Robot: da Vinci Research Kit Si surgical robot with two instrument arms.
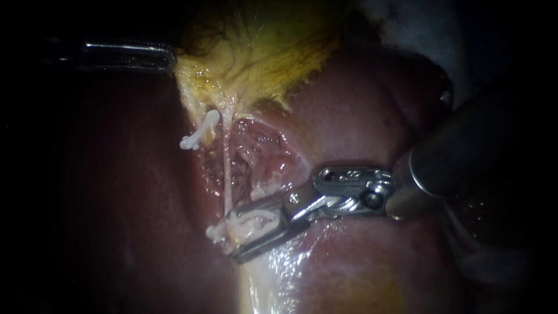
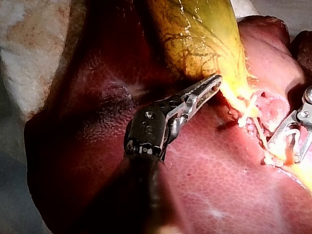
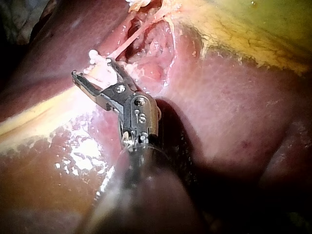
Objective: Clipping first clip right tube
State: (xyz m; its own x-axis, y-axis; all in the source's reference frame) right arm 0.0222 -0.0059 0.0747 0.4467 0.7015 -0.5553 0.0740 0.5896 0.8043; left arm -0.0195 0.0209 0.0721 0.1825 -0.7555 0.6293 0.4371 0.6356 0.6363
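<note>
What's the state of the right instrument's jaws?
Open around the clip: the right instrument's jaws stand apart, each touching the white clip held between them, astride the tube.

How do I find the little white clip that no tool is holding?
Start at the yellow gallbladder at the top of the endoscope view. Just under its lower edge, left of the thin pale tube, a free white clip hangs slanted. The second clip sits lower, between the right instrument's jaws; this one has no metal around it.
</note>
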